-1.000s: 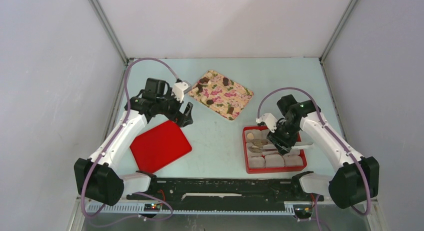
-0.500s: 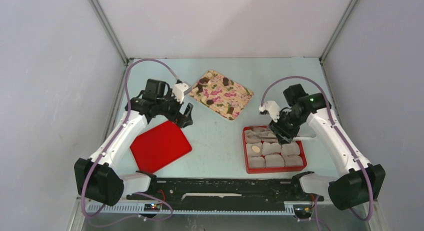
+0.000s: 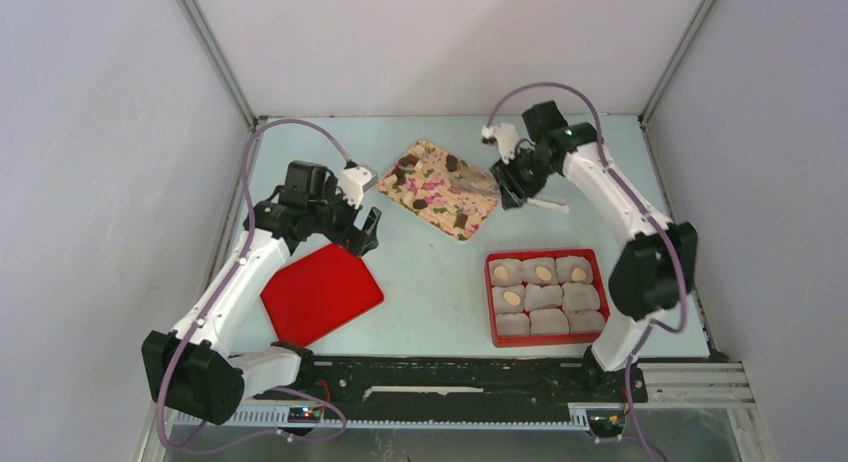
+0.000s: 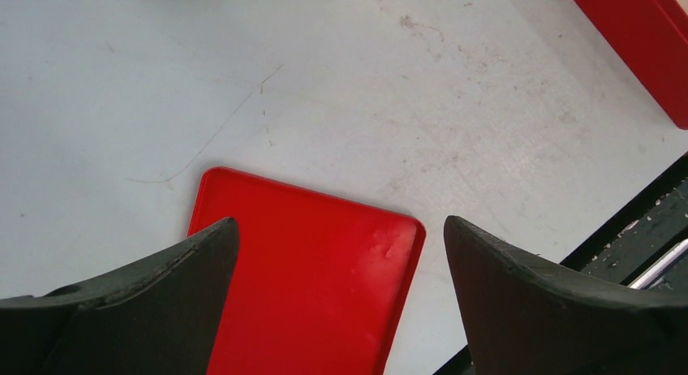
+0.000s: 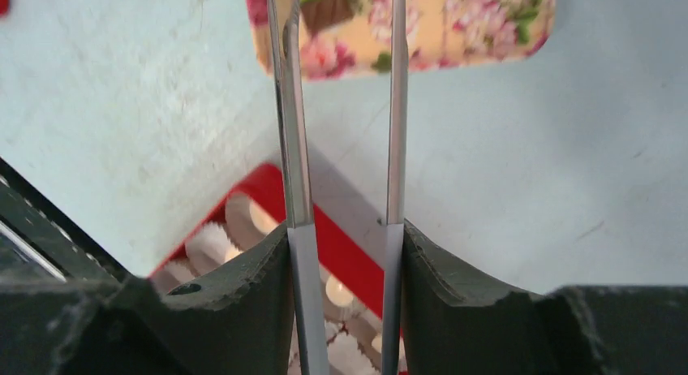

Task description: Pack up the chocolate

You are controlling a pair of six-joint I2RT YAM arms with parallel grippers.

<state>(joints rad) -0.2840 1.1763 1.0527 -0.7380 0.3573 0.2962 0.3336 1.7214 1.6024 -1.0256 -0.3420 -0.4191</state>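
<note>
Dark brown chocolate lumps (image 3: 452, 163) lie on the flower-print tray (image 3: 478, 196) at the back centre. Pale cream chocolate (image 3: 543, 273) sits in several paper cups of the red box (image 3: 490, 307) at the front right. My right gripper (image 3: 517, 187) is shut on metal tongs (image 3: 470, 182), whose tips hang over the tray's right end. In the right wrist view the gripper (image 5: 345, 233) clamps the tongs' two blades (image 5: 284, 107), and a dark chocolate (image 5: 328, 10) lies near the tips. My left gripper (image 3: 368, 232) is open and empty above the red lid (image 3: 320, 290).
The left wrist view shows my open gripper (image 4: 341, 229) over the red lid (image 4: 308, 286), with a corner of the red box (image 4: 641, 34) at the top right. A black rail (image 3: 450, 374) runs along the near edge. Grey walls enclose the table.
My right arm has swung with the tongs from over the red box to the flower-print tray's right end. The box's cups now show uncovered. The left arm has barely moved.
</note>
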